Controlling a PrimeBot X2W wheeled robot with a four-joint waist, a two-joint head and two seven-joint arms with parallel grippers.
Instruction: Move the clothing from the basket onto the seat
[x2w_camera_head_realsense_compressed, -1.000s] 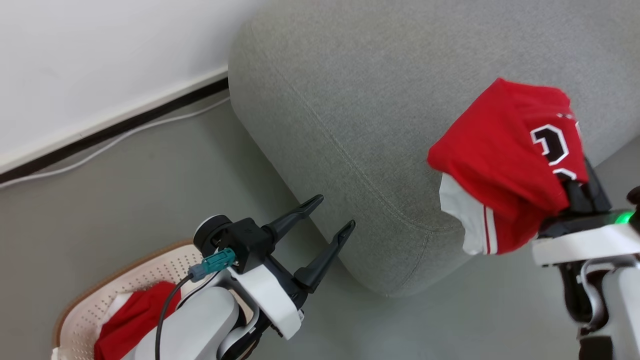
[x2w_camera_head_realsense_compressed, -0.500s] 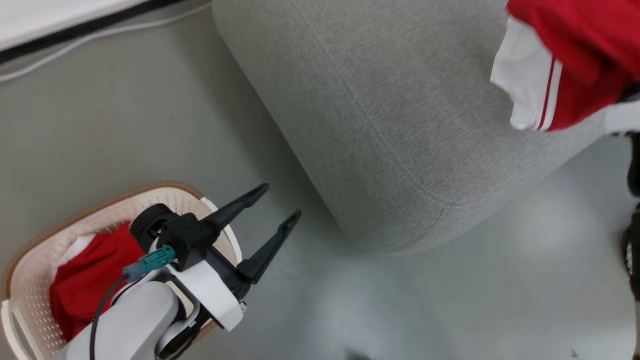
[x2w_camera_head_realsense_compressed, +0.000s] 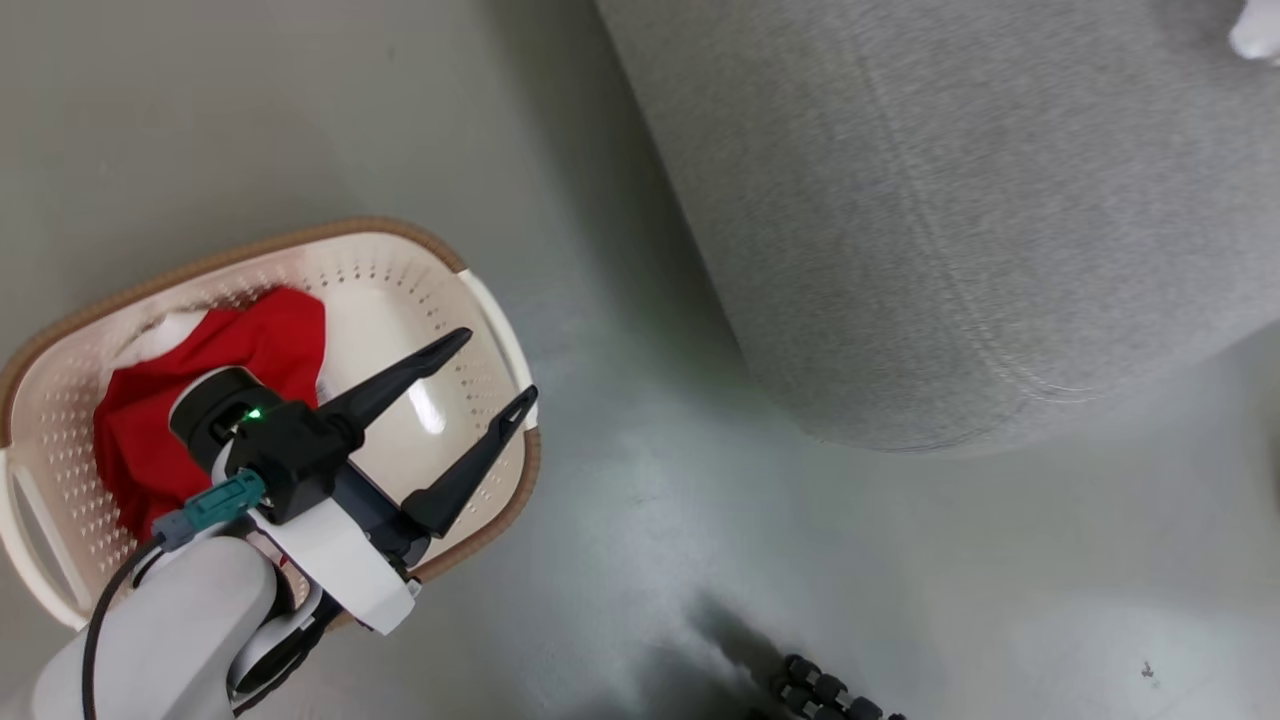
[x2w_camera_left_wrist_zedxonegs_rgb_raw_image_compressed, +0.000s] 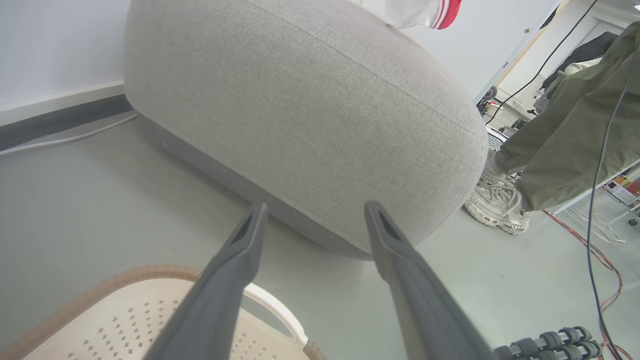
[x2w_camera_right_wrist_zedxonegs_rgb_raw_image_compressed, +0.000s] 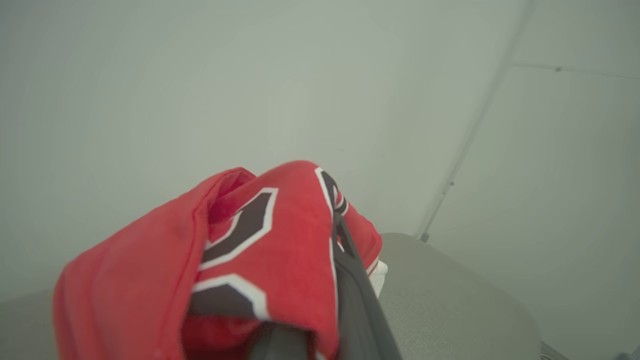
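One red garment (x2w_camera_head_realsense_compressed: 215, 385) lies in the cream basket (x2w_camera_head_realsense_compressed: 395, 250) on the floor at lower left. My left gripper (x2w_camera_head_realsense_compressed: 493, 368) hangs open over the basket's right half, with nothing between its fingers; in the left wrist view it (x2w_camera_left_wrist_zedxonegs_rgb_raw_image_compressed: 315, 212) points toward the grey seat (x2w_camera_left_wrist_zedxonegs_rgb_raw_image_compressed: 300, 110). The other red garment (x2w_camera_right_wrist_zedxonegs_rgb_raw_image_compressed: 250, 250), with a dark-and-white logo, is draped over my right gripper (x2w_camera_right_wrist_zedxonegs_rgb_raw_image_compressed: 325, 235), which is shut on it above the seat (x2w_camera_right_wrist_zedxonegs_rgb_raw_image_compressed: 450, 300). One dark finger (x2w_camera_right_wrist_zedxonegs_rgb_raw_image_compressed: 357, 305) shows; the cloth hides the other. A white scrap of this garment (x2w_camera_head_realsense_compressed: 1255, 35) shows over the seat (x2w_camera_head_realsense_compressed: 950, 200).
Grey floor separates basket and seat. A person's olive trouser leg (x2w_camera_left_wrist_zedxonegs_rgb_raw_image_compressed: 565, 135) and white shoe (x2w_camera_left_wrist_zedxonegs_rgb_raw_image_compressed: 495, 202) stand beside the seat's far end. Cables (x2w_camera_left_wrist_zedxonegs_rgb_raw_image_compressed: 595, 250) run along the floor there. A black ribbed part (x2w_camera_head_realsense_compressed: 825, 690) sits at the bottom edge.
The head camera has swung down and left, so the basket shows whole and the wall has left the picture. The right gripper with its garment has slid off the top right. The left gripper stays open.
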